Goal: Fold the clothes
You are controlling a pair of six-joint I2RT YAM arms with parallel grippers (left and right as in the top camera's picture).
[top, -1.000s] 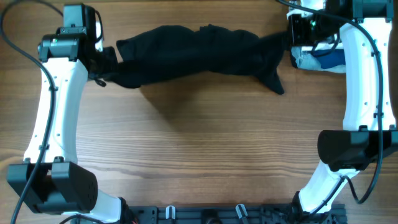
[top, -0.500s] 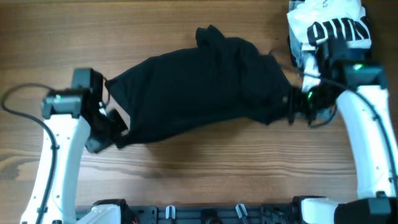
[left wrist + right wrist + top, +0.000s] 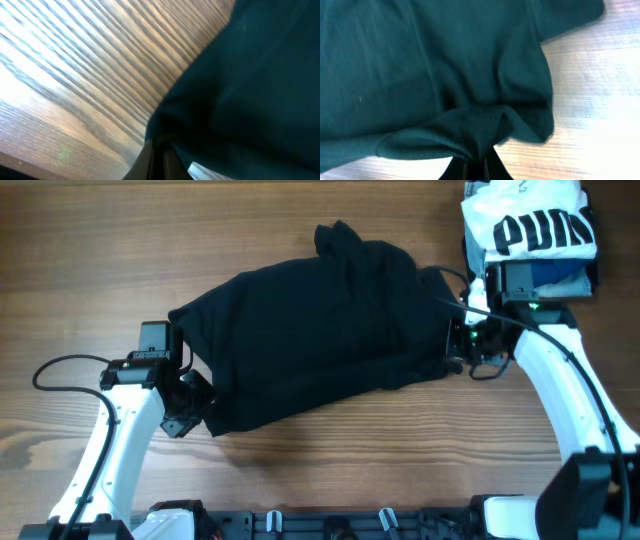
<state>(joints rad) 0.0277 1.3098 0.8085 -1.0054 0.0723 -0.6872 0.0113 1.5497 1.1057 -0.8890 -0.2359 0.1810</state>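
Clothes: one black garment, spread rumpled across centre of wooden table, fabric humped at far edge. Left gripper: jaws pinched tight on garment's near-left corner, and wrist view shows cloth caught between them. Right gripper: jaws closed on bunched fold at garment's right edge. Folded white shirt with black letters at far-right corner, blue fabric just beside it.

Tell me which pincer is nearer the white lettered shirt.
Right. The right pincer holds the black garment close to the white lettered shirt; the left pincer holds the garment's opposite end, far off.
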